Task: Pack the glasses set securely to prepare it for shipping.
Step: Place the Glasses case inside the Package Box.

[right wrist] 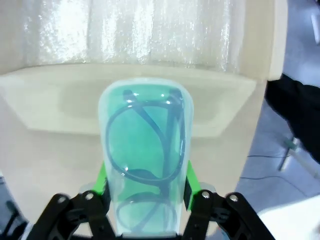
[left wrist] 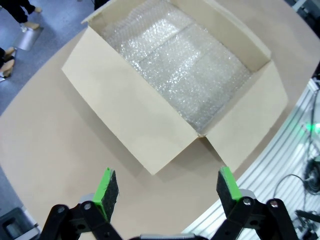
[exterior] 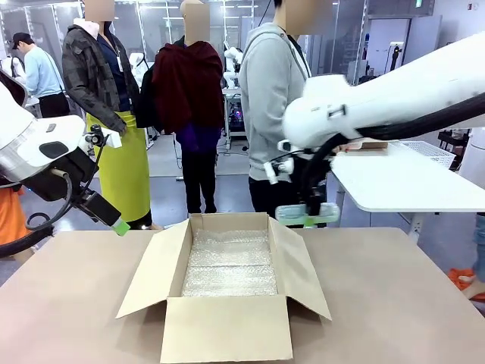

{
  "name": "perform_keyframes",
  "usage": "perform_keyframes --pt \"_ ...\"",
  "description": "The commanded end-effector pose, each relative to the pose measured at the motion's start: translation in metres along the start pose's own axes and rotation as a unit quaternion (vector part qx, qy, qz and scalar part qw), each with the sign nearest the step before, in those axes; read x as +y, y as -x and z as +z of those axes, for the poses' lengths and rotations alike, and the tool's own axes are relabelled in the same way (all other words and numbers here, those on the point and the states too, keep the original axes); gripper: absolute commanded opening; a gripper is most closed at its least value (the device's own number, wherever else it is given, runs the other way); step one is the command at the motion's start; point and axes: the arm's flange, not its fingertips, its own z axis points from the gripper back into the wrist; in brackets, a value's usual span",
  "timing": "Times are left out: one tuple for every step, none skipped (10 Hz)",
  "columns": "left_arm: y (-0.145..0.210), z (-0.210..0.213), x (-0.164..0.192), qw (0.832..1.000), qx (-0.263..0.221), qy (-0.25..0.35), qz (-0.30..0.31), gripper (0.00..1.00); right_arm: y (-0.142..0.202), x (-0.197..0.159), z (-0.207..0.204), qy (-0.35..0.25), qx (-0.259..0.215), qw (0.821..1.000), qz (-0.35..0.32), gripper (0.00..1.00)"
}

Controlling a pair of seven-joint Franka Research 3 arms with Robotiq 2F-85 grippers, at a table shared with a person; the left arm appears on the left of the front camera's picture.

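The mint green case is clamped between the green pads of the right gripper, one pad against each long edge, with a pair of dark-framed glasses visible through its translucent shell. In the front view the mint green case lies flat in the right gripper, clear of the table and at 2 o'clock from the centre of the cardboard box, just past the far end of the box's right flap. The cardboard box stands open at table centre, all flaps folded outward, with bubble wrap lining its floor. In the right wrist view the bubble wrap lies at 12 o'clock beyond the case. The left gripper hangs at 10 o'clock from the box with its jaws spread wide and nothing between them; in the left wrist view the left gripper looks down on the box and the bubble wrap. The table has a plain matte brown surface. At 12 o'clock a person in a grey hooded top stands at the far edge. A white table stands at 2 o'clock, on a grey-blue floor in a room with glass partitions.
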Motion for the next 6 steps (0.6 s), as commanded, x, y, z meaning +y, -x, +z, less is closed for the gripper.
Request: perform_keyframes --pt "0.000 0.000 0.002 1.000 -0.006 0.002 -0.001 1.00 -0.057 -0.037 -0.002 -0.013 0.041 0.999 -0.001 0.64" --pt "0.000 0.000 0.002 1.000 -0.006 0.002 -0.001 1.00 -0.087 -0.040 -0.008 -0.011 0.050 0.999 0.003 0.64" --pt "0.000 0.000 0.002 1.000 -0.006 0.002 -0.001 1.00 -0.109 -0.042 -0.012 -0.008 0.055 0.998 0.001 0.64" --pt "0.000 0.000 0.002 1.000 -0.006 0.002 -0.001 1.00 -0.126 -0.046 -0.017 -0.005 0.045 0.999 -0.009 0.64" --pt "0.000 0.000 0.002 1.000 -0.006 0.002 -0.001 1.00 -0.136 -0.047 -0.026 -0.012 0.028 0.999 -0.010 0.64" --pt "0.000 0.000 0.002 1.000 -0.006 0.002 -0.001 1.00 -0.147 -0.045 -0.035 -0.020 0.011 1.000 -0.019 0.64"
